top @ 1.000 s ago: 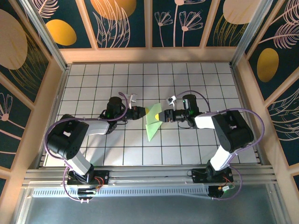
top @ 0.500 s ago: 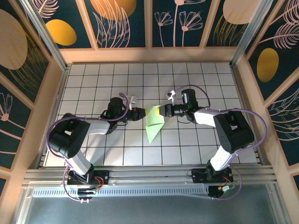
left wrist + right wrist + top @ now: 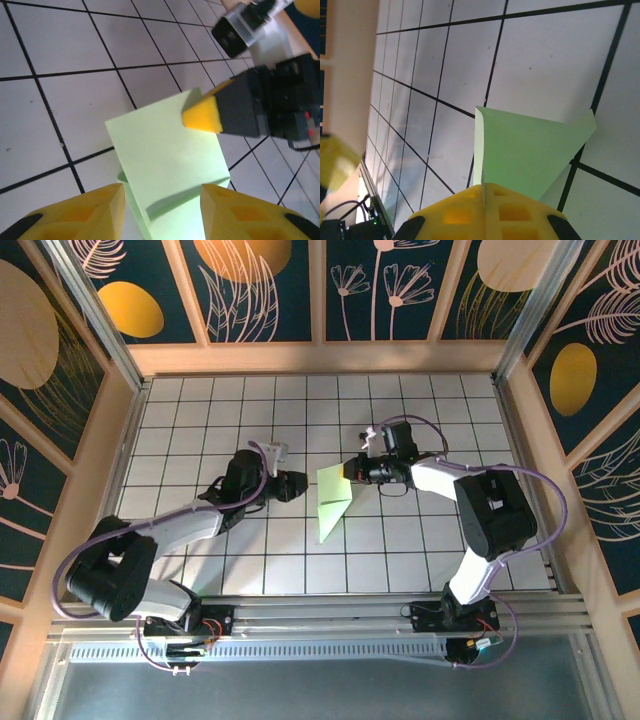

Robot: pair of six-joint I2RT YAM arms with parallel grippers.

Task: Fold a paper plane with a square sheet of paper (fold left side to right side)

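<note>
From above, we see the green paper [image 3: 332, 502] as a creased, pointed shape in the middle of the bench [image 3: 420, 550], between both arms. The left fingers [image 3: 295, 485] sit just beside its left edge. The right fingers [image 3: 350, 473] meet its upper right corner.

At the left wrist, the left fingers [image 3: 80, 215] stand parted and grip nothing.

At the right wrist, the right fingers [image 3: 465, 215] press together, pinching the paper.
</note>
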